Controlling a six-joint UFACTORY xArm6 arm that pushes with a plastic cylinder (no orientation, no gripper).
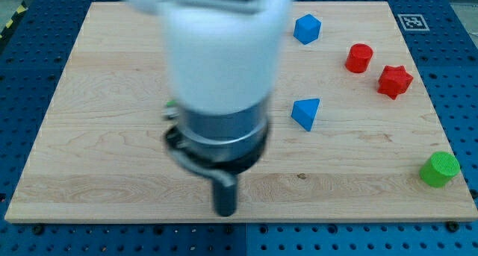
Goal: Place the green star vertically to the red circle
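Observation:
The red circle (359, 57) stands at the view's upper right. Only a small green sliver (171, 105) shows at the left edge of my arm near the board's middle; its shape cannot be made out, as the arm hides the rest. My tip (225, 213) is near the view's bottom edge of the board, below and to the right of that green sliver and far left of the red circle. The arm's blurred white and grey body covers the board's middle.
A red star (394, 81) lies just right of and below the red circle. A blue cube (306, 28) is at the top, a blue wedge-like block (305, 113) is mid-right, and a green cylinder (439, 169) sits at the lower right. A wooden board (97, 151) lies under them.

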